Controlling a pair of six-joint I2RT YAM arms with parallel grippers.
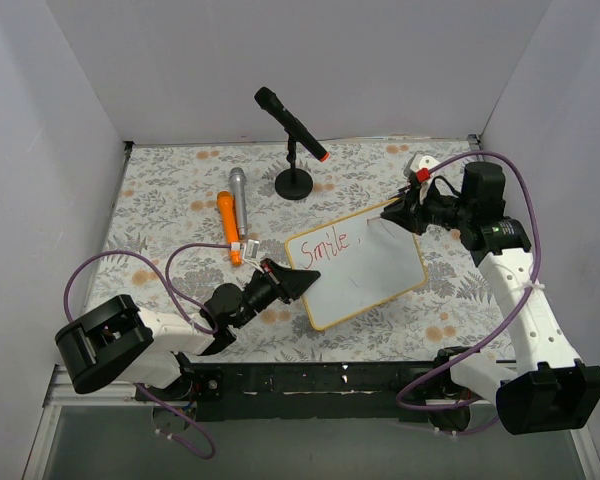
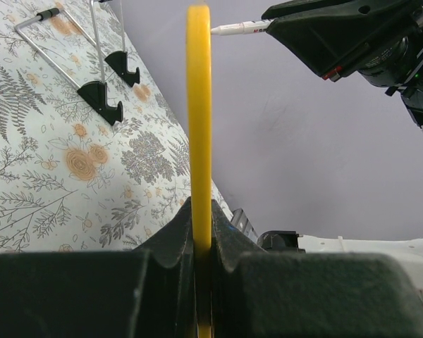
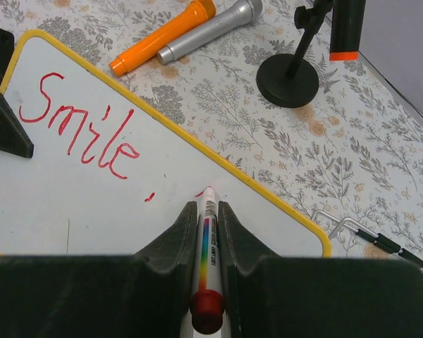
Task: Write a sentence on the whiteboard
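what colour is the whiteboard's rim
Yellow; the whiteboard rim shows best edge-on in the left wrist view.

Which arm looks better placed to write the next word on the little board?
Right. The right gripper holds the marker, tip at the whiteboard just after "Smile,". The left gripper is clamped on the board's yellow rim, holding it up.

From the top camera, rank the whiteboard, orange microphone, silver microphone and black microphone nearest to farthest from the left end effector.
1. Whiteboard, gripped at its left edge by the left end effector.
2. Orange microphone, lying just beyond on the left.
3. Silver microphone, beside it, farther back.
4. Black microphone, on its stand at the back.
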